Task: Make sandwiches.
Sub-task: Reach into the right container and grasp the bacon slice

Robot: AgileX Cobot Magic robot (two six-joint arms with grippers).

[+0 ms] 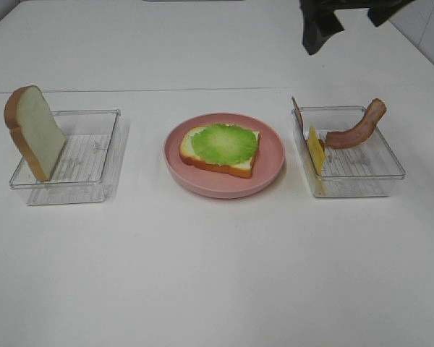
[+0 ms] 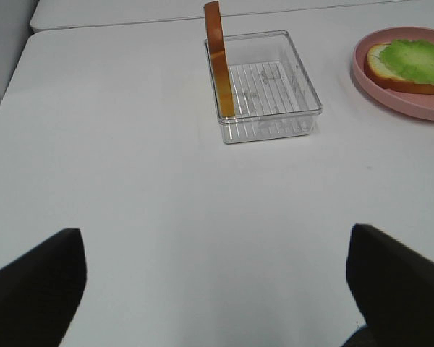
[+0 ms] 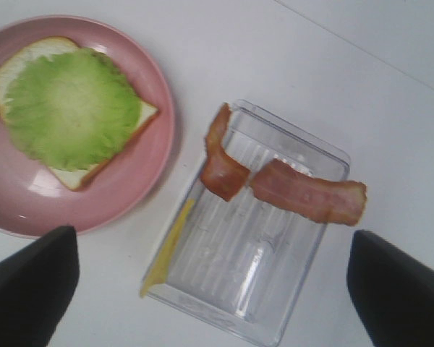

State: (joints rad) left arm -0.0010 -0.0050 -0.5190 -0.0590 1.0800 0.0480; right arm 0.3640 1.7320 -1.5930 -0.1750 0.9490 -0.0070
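Observation:
One white bread slice lies on the pink plate with a ruffled green lettuce leaf on top. A second bread slice stands on edge in the left clear tray; the left wrist view shows it edge-on. The right clear tray holds a curved bacon strip, a second bacon piece and a yellow cheese square leaning on its wall. My right gripper is open and empty, high above that tray. My left gripper is open and empty, well short of the left tray.
The white table carries only the two trays and the plate in a row. A seam in the table runs behind them. The right arm shows as a dark shape at the top right of the high view.

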